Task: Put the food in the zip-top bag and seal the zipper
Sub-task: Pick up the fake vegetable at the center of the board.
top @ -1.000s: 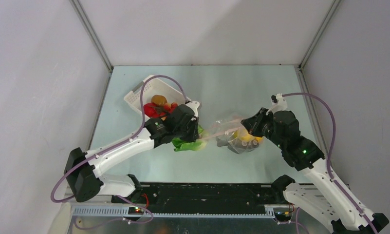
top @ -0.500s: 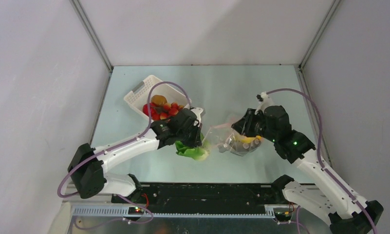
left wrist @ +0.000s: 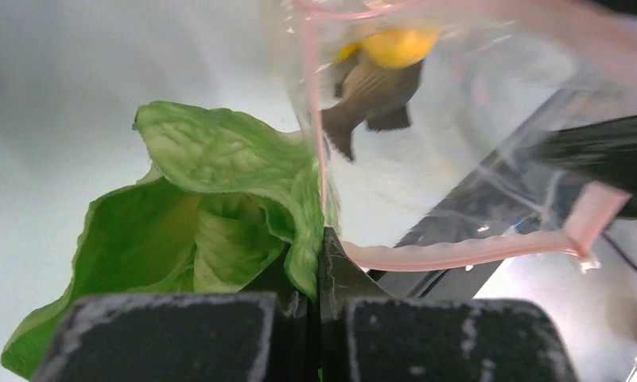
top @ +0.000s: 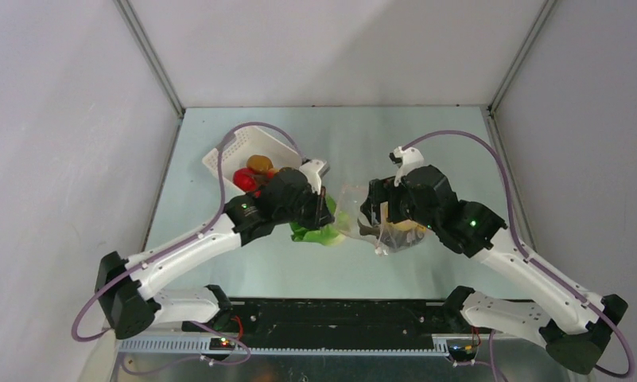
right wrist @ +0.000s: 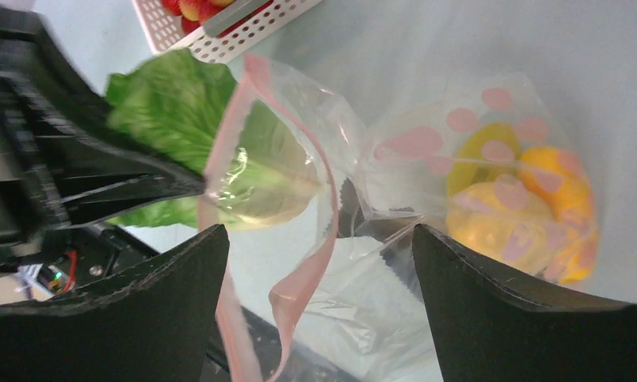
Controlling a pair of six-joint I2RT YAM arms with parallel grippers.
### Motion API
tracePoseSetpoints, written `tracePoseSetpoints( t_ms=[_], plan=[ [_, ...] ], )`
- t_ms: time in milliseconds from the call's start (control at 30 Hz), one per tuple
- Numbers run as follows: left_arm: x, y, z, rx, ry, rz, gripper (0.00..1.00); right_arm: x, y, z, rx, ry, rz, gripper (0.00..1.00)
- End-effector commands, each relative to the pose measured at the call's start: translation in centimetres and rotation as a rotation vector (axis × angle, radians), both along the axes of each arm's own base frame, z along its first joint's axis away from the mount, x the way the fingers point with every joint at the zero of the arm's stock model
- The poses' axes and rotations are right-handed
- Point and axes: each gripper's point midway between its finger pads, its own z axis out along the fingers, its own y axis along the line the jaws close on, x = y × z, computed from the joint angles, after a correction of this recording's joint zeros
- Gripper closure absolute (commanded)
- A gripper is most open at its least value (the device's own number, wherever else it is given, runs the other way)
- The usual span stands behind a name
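Pinching the lettuce point(left wrist: 211, 199) shut-jawed beside the mouth of the bag point(right wrist: 378, 135), the left gripper point(left wrist: 319, 255) is also pinching the bag's rim while the right gripper point(right wrist: 315, 239), jaws wide open, is straddling the zipper point(left wrist: 458, 255).

Hidden around the bag's mouth
From above, the left arm point(top: 188, 251) covers the near right corner of the basket point(top: 237, 148) and most of the lettuce leaf point(top: 319, 235). The left wrist view cuts off the zip-top bag point(left wrist: 458, 119) at its top edge, and the dark piece point(left wrist: 370, 95) inside is too blurred to name.
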Motion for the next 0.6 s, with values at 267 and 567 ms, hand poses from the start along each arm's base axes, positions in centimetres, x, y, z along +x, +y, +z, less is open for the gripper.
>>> tracePoseSetpoints(
  t_ms=[267,567],
  plan=[
    [2.4,-2.5,12.1,-0.223,-0.267,-0.039,1.00,2.8,-2.5,0.7,-0.205,-0.052,-0.228,0.82],
    [2.8,-1.3,11.8,-0.183,-0.276,0.010,1.00,3.8,-9.7,1.6,-0.181,-0.046,-0.546,1.00]
  ],
)
